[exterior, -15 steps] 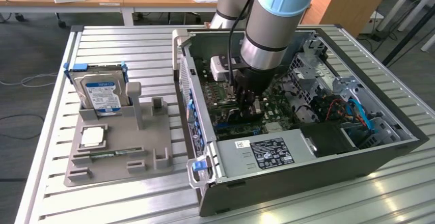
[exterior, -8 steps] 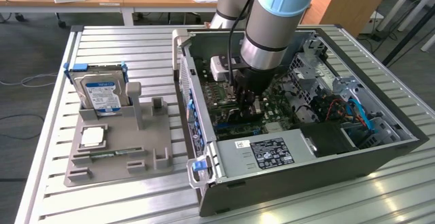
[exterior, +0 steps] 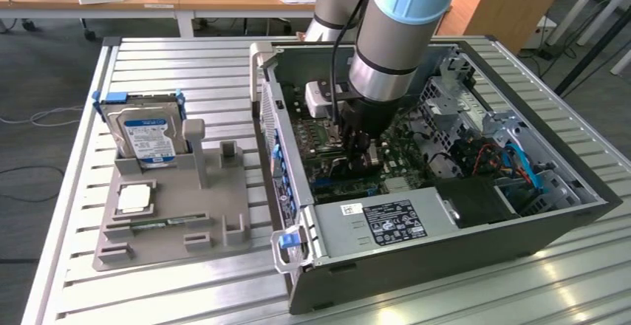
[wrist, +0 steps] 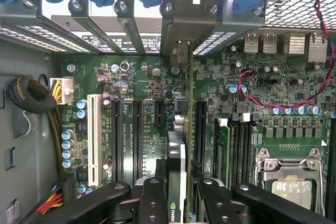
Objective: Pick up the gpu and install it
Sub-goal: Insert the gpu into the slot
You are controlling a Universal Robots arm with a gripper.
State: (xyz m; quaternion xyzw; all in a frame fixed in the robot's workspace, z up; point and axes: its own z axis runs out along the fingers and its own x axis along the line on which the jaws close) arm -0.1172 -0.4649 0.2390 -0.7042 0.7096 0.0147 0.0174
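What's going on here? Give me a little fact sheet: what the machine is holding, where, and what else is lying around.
holding: the gpu, seen edge-on between the pincer fingers
where: inside the open computer case, above the green motherboard, card's bracket up by the rear slot openings
pincer: shut on the card
beside the case: grey parts holder with a hard drive standing in it
surface: slatted metal table
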